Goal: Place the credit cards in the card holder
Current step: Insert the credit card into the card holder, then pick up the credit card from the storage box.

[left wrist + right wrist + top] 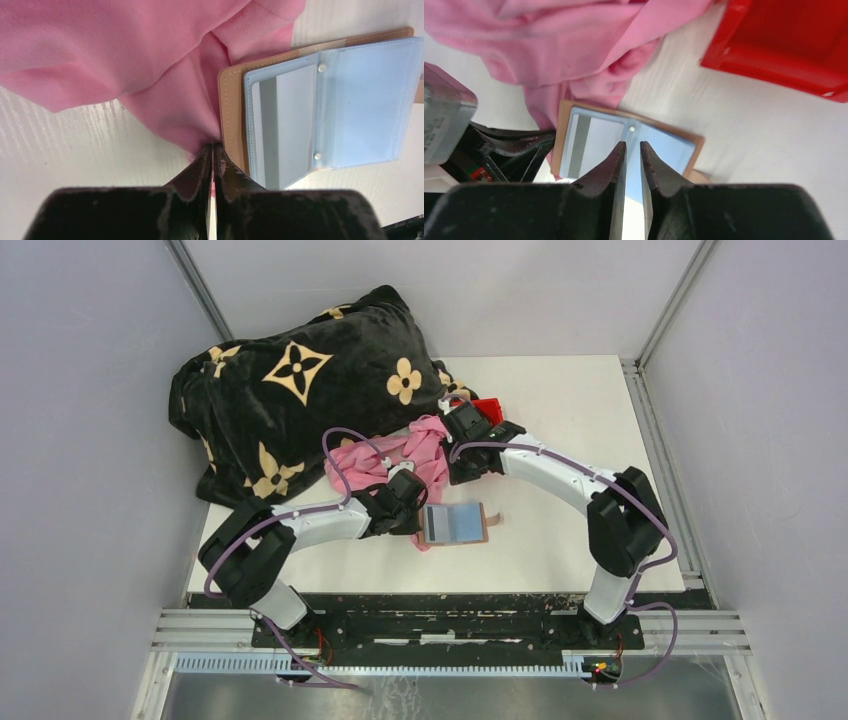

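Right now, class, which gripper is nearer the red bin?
Right. The right gripper is over the open wallet, with the red bin close beside it. The left gripper is farther off, at the wallet's other side, against the pink cloth.

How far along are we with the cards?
Done: card holder lies open, one card in the sleeve nearer the pink cloth. In hand: left gripper shut at the cloth's edge; right gripper points at the holder, contents unclear. Remaining: other sleeve looks empty; no other cards visible.
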